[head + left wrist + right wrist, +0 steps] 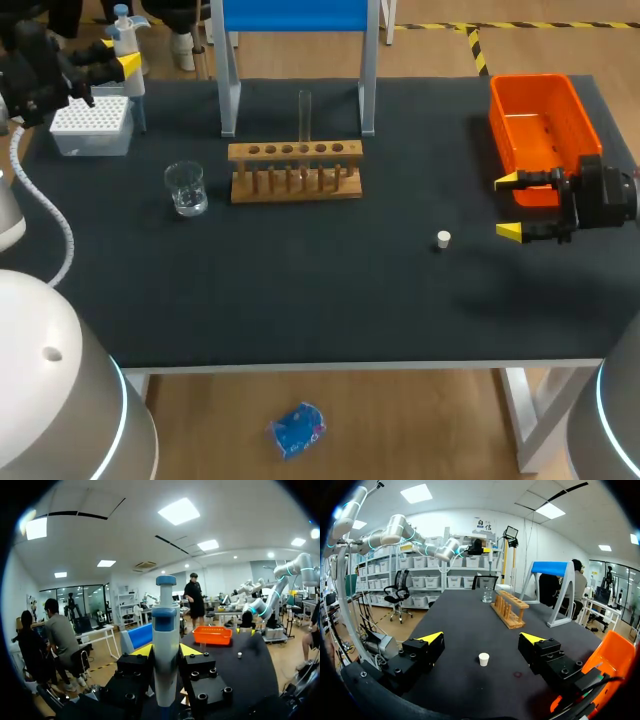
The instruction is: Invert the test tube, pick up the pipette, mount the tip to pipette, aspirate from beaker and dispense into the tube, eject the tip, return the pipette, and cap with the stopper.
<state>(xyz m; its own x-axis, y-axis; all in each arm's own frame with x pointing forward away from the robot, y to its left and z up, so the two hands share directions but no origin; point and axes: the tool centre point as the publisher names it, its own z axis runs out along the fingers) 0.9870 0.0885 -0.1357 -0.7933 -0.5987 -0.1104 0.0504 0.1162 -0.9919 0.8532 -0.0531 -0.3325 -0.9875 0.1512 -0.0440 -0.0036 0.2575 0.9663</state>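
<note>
So, the pipette's in hand and I'd say we're at the tip-mounting step. Left gripper (pixel 112 66) sits in the upper left of the head view, pinching the pipette (pixel 165 630) from both sides, close by the tip box (pixel 92 125). Can't really tell if a tip's on yet, the pipette's lower end is too small to make out. The next move probably needs the shaft lined up straight over one tip, then a firm push down. Right gripper (pixel 512 206) is at the right edge, fingers spread wide and holding nothing, with the stopper (pixel 443 238) just left of it. Test tube (pixel 304 115) stands upright in the wooden rack (pixel 295 172), upper middle, and the beaker (pixel 186 188) is left of the rack.
</note>
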